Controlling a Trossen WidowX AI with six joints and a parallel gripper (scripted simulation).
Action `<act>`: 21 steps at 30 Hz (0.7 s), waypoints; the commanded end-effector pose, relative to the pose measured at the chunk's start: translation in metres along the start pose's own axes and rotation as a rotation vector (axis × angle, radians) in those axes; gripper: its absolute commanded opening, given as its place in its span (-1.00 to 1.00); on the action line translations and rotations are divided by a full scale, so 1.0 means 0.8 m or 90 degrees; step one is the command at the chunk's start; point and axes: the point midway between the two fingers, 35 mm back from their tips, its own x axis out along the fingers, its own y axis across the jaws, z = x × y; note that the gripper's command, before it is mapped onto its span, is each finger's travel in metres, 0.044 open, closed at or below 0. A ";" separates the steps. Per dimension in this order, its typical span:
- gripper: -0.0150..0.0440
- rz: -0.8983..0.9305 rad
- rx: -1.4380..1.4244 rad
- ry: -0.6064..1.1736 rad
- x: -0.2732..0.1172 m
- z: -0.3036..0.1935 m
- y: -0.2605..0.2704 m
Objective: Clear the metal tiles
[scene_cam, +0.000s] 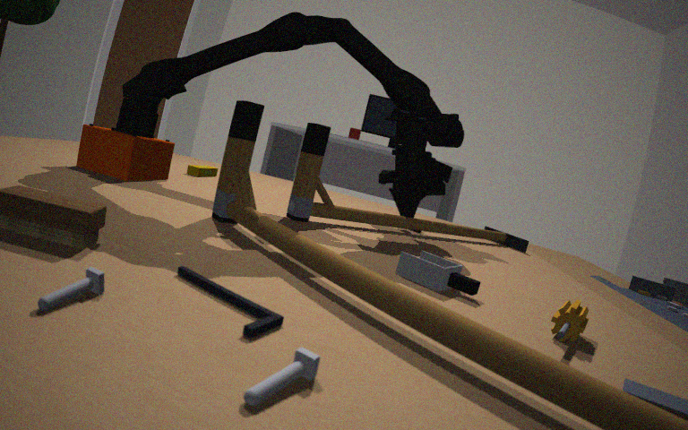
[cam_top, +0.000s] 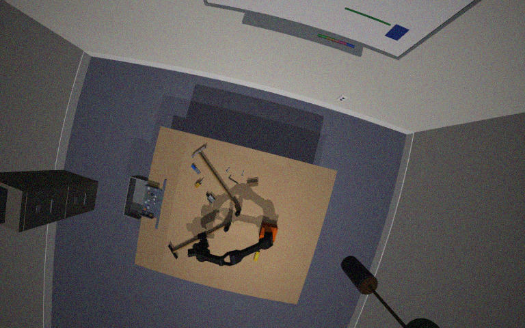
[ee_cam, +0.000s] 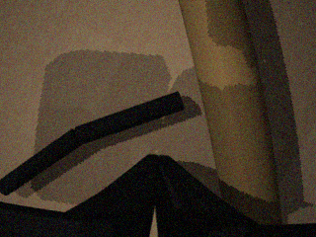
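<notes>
My gripper (cam_top: 202,236) (scene_cam: 411,217) (ee_cam: 157,156) is shut and empty, pointing down beside the handle of the shorter tool (cam_top: 186,242) (scene_cam: 365,216) (ee_cam: 237,123), whose black head lies at the left. The longer tool (cam_top: 217,173) (scene_cam: 421,298) lies across the table, its wide head at the back left. Both have upright black-topped grips. Whether the fingertips touch the handle is unclear. The steel bench plate (cam_top: 158,206) at the left table edge bears several small pale tiles (cam_top: 148,199). The grey catch box (cam_top: 133,185) is at its outer end.
A black bent rod (ee_cam: 128,118) lies ahead of the fingertips. A grey clamp-like block (cam_top: 210,197) (scene_cam: 423,270), yellow gear (cam_top: 197,184) (scene_cam: 569,321), two bolts (scene_cam: 68,294) (scene_cam: 279,382), black hex key (cam_top: 232,179) (scene_cam: 227,296) and brown block (cam_top: 252,180) (scene_cam: 50,218) lie about.
</notes>
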 end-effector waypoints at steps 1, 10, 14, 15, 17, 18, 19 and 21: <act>-0.49 0.001 -0.002 -0.002 0.000 0.003 -0.005; -0.49 0.001 -0.003 -0.005 0.001 0.007 -0.015; -0.49 0.000 -0.003 -0.006 0.001 0.008 -0.020; -0.49 0.000 -0.003 -0.006 0.001 0.009 -0.021; -0.49 0.000 -0.003 -0.007 0.001 0.010 -0.024; -0.49 0.000 -0.003 -0.007 0.001 0.010 -0.025; -0.49 0.000 -0.003 -0.007 0.002 0.010 -0.026; -0.49 0.000 -0.003 -0.008 0.002 0.011 -0.028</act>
